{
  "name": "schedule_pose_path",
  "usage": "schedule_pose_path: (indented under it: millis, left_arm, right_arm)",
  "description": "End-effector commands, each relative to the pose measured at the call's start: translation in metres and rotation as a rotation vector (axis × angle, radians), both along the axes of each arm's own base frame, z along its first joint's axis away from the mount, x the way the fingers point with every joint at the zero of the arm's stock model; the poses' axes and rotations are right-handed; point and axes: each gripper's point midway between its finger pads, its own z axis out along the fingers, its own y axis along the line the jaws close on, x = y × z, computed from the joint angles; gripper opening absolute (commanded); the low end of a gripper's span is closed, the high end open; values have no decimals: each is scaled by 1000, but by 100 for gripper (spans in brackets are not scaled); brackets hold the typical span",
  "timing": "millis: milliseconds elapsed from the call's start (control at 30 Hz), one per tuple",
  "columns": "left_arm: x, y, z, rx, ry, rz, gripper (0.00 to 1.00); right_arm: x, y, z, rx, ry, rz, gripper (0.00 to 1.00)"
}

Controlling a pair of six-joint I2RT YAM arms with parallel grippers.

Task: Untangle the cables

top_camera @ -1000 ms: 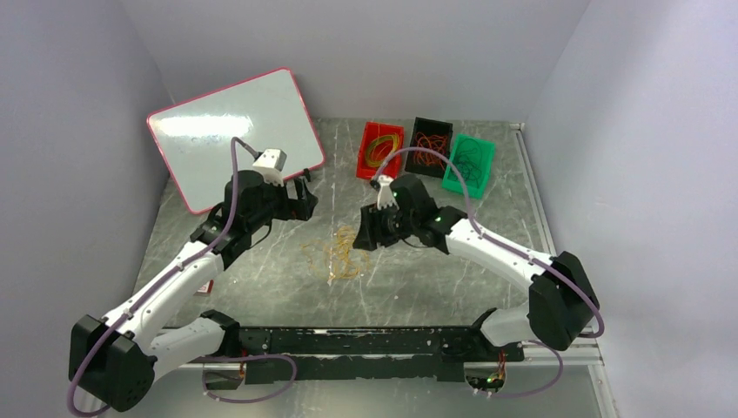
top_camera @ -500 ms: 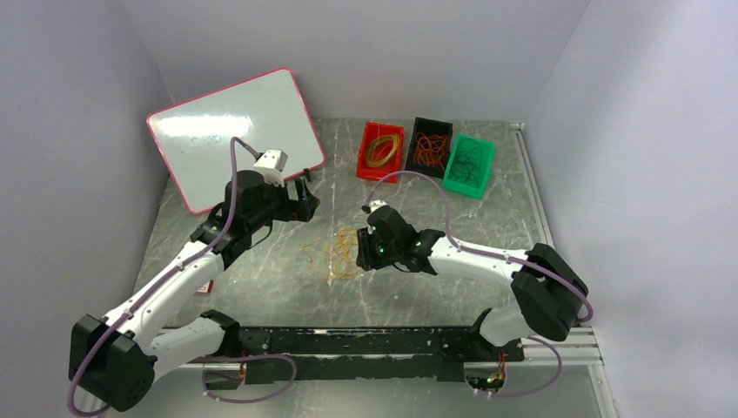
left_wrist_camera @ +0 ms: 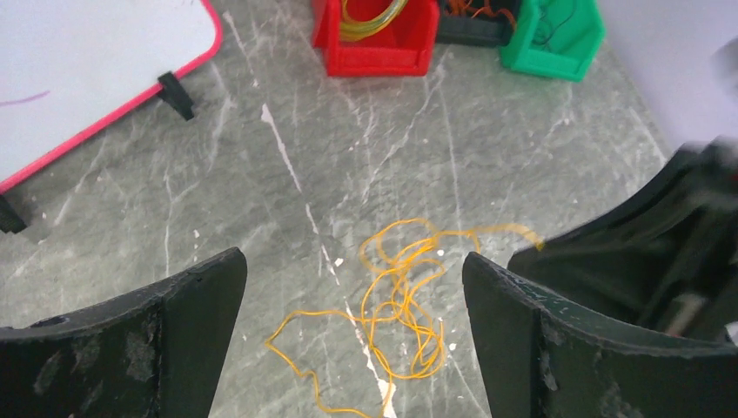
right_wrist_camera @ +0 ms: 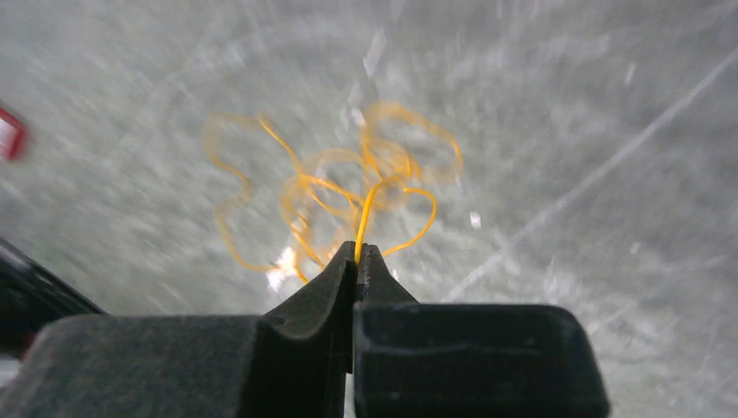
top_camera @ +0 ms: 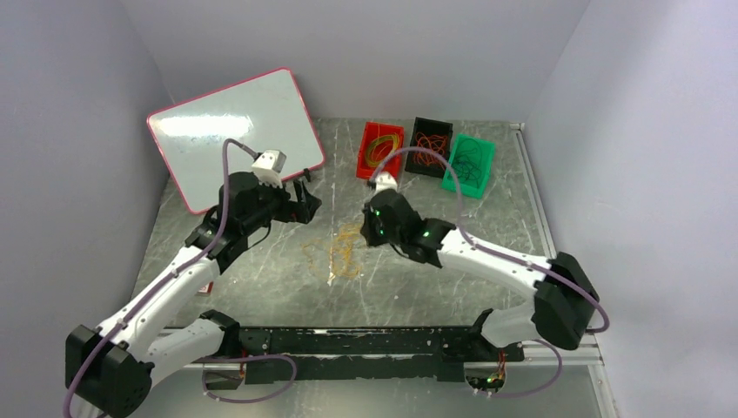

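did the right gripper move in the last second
Yes: the right gripper pulled away from the red bin, then came back toward it, shut on a yellow cable.

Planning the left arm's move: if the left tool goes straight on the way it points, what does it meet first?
Probably the yellow cables on the table, seen between its open fingers; depth is unclear, and the right arm sits close beside that line.

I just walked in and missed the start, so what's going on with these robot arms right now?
The right hand is pinched shut on one strand of the tangle of thin yellow-orange cables on the grey marbled tabletop. The left hand hangs open near it, holding nothing. A red plastic bin, a black bin and a green bin sit at the far edge.
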Motion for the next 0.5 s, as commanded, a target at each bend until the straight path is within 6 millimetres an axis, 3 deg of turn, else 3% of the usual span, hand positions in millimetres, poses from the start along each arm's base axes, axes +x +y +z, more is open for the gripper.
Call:
schedule_pose_path:
  millis: [0,133,300,467]
  left_arm:
    - [-9,-4,28,-53,-105,-58,98]
    - [-15,-5,53,-105,-204,-73,92]
    - [-29,-6,84,-168,-385,-126,96]
    - [-48,-7,104,-223,-588,-192,100]
  right_arm:
    - [30,2,127,94,-264,-31,0]
    - [33,5,191,118,-356,17,0]
    - [32,6,261,171,-466,53,0]
    - [29,11,305,217,-516,94,0]
